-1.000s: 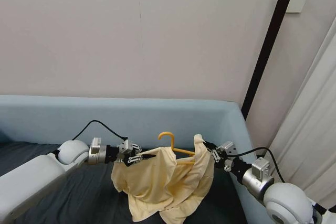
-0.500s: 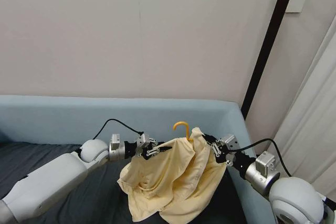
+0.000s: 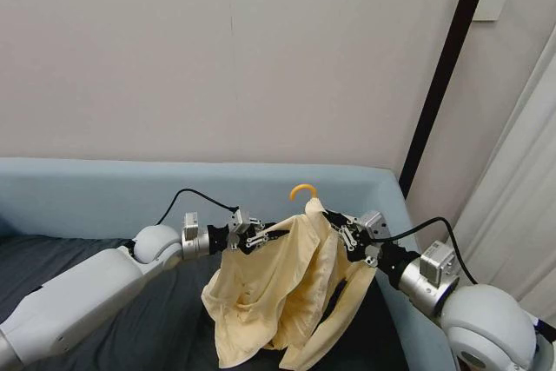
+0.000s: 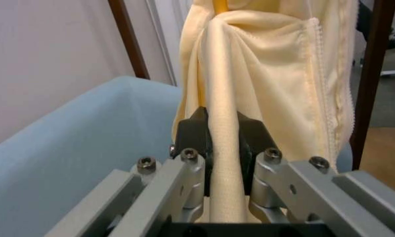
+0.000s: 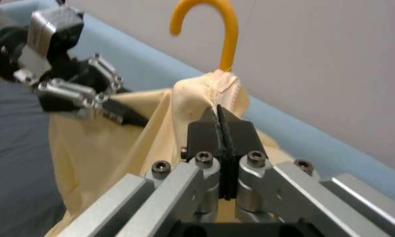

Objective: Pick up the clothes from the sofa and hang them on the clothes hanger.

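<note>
Hanging between the 2 grippers, the pale yellow garment (image 3: 287,293) was held up above the sofa (image 3: 87,188), near its right-hand end. In the head view, the left gripper (image 3: 263,235) reached in from the left and the right gripper (image 3: 340,230) from the right, each at an upper edge of the cloth. The orange hanger (image 3: 303,190) showed its hook above the cloth, between the 2 grippers. That view alone gave the whole shape. The cloth was bunched at the top and fell in long, loose folds, with its lowest part down by the dark seat cushion (image 3: 104,241). A black pole (image 3: 439,84) stood to the right, against the wall (image 3: 217,49).

The left wrist view showed the grip up close. The left gripper's fingers (image 4: 192,136) were clamped on a rolled fold of the fabric, which ran up between them to the orange hanger. A stitched seam ran down the garment beside it.

The right wrist view showed the right gripper's dark pads (image 5: 204,131) pressed together on a thin hem. The hanger's hook rose just behind, curving over against the pale wall. It also showed the left gripper farther off, at the far edge of the garment.
</note>
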Controlling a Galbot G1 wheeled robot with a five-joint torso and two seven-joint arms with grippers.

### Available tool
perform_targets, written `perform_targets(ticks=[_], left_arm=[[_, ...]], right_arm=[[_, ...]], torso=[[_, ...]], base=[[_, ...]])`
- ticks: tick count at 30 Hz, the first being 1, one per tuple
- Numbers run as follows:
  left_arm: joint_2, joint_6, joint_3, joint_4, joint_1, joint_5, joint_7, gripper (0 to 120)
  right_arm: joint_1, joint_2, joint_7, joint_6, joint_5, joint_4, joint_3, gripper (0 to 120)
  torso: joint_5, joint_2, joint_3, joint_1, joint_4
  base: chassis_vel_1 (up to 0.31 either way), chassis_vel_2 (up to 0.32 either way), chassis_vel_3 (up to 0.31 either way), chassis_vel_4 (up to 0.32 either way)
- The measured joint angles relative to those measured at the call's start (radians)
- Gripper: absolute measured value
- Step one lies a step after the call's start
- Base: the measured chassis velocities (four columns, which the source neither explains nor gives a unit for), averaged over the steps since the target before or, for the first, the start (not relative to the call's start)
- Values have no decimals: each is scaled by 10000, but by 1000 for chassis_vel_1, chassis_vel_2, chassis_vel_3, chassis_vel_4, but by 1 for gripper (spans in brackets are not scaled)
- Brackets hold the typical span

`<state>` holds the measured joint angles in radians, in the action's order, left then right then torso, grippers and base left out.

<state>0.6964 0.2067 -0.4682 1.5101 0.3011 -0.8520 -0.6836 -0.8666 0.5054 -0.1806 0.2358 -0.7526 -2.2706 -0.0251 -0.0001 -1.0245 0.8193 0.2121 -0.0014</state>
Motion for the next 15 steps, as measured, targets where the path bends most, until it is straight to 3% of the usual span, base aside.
perform_targets(ticks=[3, 15], left_arm=[[-57, 47, 76, 58, 81, -76, 110, 8], [-236, 314, 320, 284, 175, -197, 603, 8]], right_arm=[[-230, 34, 140, 19, 215, -67, 3, 0], [-1203, -33, 787, -134, 1427, -543, -17, 43]], torso=[[0, 0, 0, 0, 0], [0, 0, 0, -1, -3]], base=[[0, 0, 0, 0], [0, 0, 0, 0]])
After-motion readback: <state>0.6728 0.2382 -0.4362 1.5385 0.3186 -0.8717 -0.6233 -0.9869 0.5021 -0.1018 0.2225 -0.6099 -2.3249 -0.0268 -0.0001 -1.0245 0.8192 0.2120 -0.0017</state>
